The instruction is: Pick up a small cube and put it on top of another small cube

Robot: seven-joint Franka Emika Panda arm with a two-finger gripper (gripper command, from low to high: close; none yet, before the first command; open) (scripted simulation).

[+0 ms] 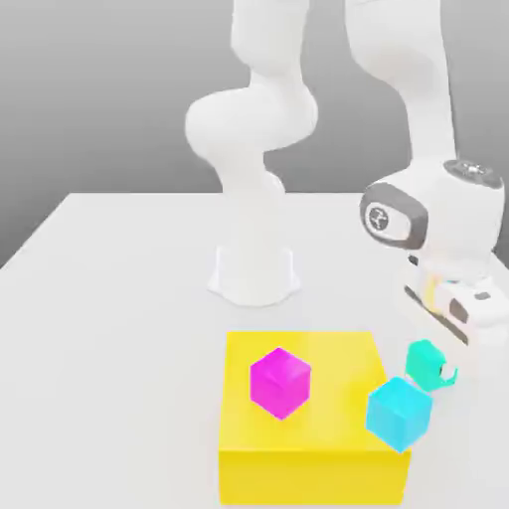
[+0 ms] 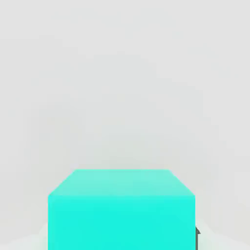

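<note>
Nearest the exterior camera, a flat yellow block point(image 1: 298, 467) is lying on the white table point(image 1: 109, 298), with a magenta cube point(image 1: 279, 382) sitting on its top, toward the exterior view's left. At the block's right edge a cyan cube point(image 1: 399, 415) is standing, overlapping the yellow corner in this view; whether it is resting on the block or beside it cannot be told. Just beyond it, farther and slightly right, the gripper point(image 1: 433, 370) is hanging from the white arm point(image 1: 437, 214), its fingers pinching a small teal cube. Through the hand view, the teal cube point(image 2: 122, 207) is held close in front of the hand between the fingers.
</note>
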